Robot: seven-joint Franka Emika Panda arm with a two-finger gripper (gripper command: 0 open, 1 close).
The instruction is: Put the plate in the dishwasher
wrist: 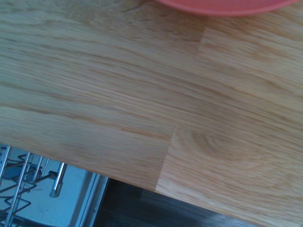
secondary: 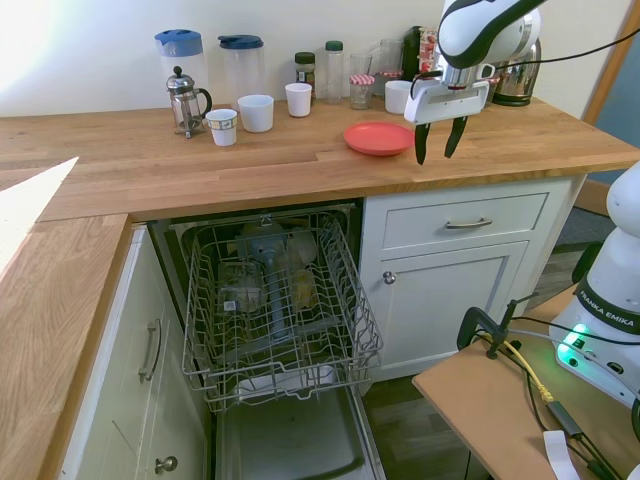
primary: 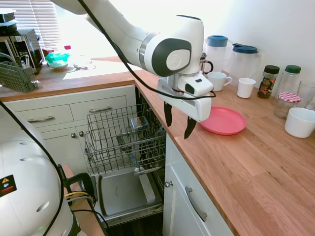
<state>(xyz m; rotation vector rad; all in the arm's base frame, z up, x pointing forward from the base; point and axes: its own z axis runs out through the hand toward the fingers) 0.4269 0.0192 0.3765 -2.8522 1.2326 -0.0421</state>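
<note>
gripper (primary: 177,121) hangs over the wooden counter (primary: 256,167), fingers pointing down, spread apart with nothing between them. fingertips clear of the wood, no contact. in the second exterior view the gripper (secondary: 436,139) sits just beside the plate (secondary: 379,138), on the side away from the dishwasher, near the counter's front edge.

plate (primary: 223,120) lies flat on the counter, coral pink, right side up, nothing on it. gripper not touching it. wrist view shows only a sliver of the plate rim (wrist: 222,5) at one edge, the rest is bare wood grain plus a corner of wire rack and the grey panel below the counter edge.

dishwasher (secondary: 270,300) is open, under the counter between white cabinets. rack (primary: 125,140) pulled out, grey wire, a few glass items lying in it in the second exterior view; can't tell exactly what they are. door (primary: 125,191) is down, grey inner panel facing up.

behind the plate on the counter: white mugs (secondary: 256,112), a french press (secondary: 184,100), two clear jugs with blue lids (secondary: 242,63), some jars (primary: 268,81). white bowl (primary: 300,122) stands near the plate on the far side from the dishwasher, apart from it. grey cutlery basket (primary: 18,76) on the counter by the window, well apart from the plate.
</note>
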